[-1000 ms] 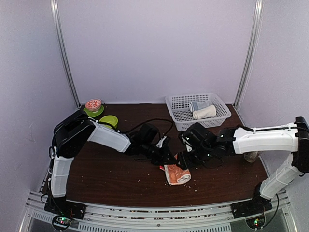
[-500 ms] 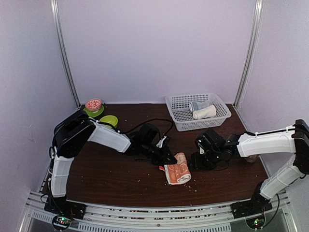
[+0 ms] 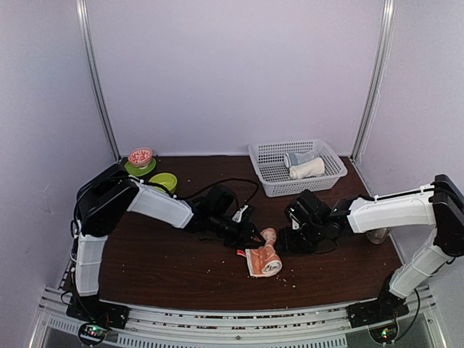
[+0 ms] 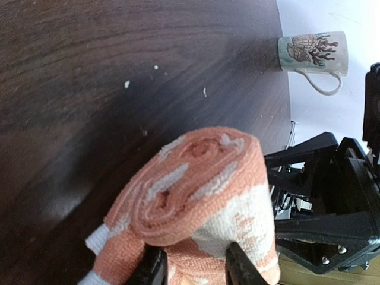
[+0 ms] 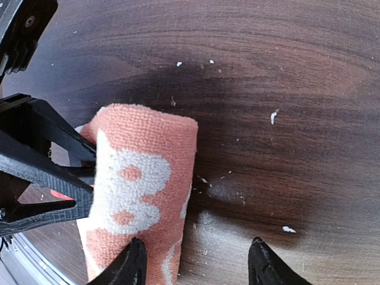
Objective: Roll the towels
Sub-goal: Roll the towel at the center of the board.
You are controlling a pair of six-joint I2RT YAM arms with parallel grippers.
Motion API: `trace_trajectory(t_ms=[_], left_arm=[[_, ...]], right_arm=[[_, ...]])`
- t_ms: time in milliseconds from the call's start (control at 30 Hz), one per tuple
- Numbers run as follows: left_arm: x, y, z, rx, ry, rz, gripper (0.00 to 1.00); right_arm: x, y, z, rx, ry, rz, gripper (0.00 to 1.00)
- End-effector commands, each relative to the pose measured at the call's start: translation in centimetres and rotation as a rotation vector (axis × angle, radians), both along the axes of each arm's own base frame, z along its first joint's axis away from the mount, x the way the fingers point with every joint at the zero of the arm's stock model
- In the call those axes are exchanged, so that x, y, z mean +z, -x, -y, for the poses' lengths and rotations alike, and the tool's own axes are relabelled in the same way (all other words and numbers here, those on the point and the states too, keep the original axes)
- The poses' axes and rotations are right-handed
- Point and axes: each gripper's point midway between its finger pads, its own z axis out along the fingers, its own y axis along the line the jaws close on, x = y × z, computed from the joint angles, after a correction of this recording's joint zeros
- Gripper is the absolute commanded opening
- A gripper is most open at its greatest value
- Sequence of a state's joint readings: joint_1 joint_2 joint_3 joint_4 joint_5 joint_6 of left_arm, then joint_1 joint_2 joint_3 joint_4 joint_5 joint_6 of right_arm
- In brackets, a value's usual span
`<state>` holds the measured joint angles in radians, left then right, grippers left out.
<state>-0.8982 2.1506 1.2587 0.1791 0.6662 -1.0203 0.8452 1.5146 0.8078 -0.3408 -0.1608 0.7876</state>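
Your left end effector straddles the end of the orange-red towel, jaws partly apart; whether it pinches, you cannot tell. The roll lies mid-tabletop, between both arms. Your right end effector gapes empty against it. Steady the roll there so no layer springs loose.

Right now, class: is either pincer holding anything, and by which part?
The left pincer straddles one end of the rolled orange towel; whether it grips cannot be told. The right pincer is open, holding nothing.
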Motion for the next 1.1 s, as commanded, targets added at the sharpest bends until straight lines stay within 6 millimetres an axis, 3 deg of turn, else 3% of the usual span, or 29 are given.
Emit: trace_trajectory(t_ms=[0,767,1067], left_arm=[[1.7,0.1,-1.0,-0.007,-0.005,0.038,0.35],[3.4,1.4,-4.1,-0.002,-0.050,0.077,0.35],[1.5,1.7,-6.6,0.032,-0.139,0.080,0.24]], right_arm=[[0.9,-0.6,-1.2,0.018,-0.016,0.029,0.59],[0.9,-0.6,-2.1,0.052,0.031,0.037,0.60],[0.8,-0.7,-2.3,0.059,0.040,0.039,0.60]])
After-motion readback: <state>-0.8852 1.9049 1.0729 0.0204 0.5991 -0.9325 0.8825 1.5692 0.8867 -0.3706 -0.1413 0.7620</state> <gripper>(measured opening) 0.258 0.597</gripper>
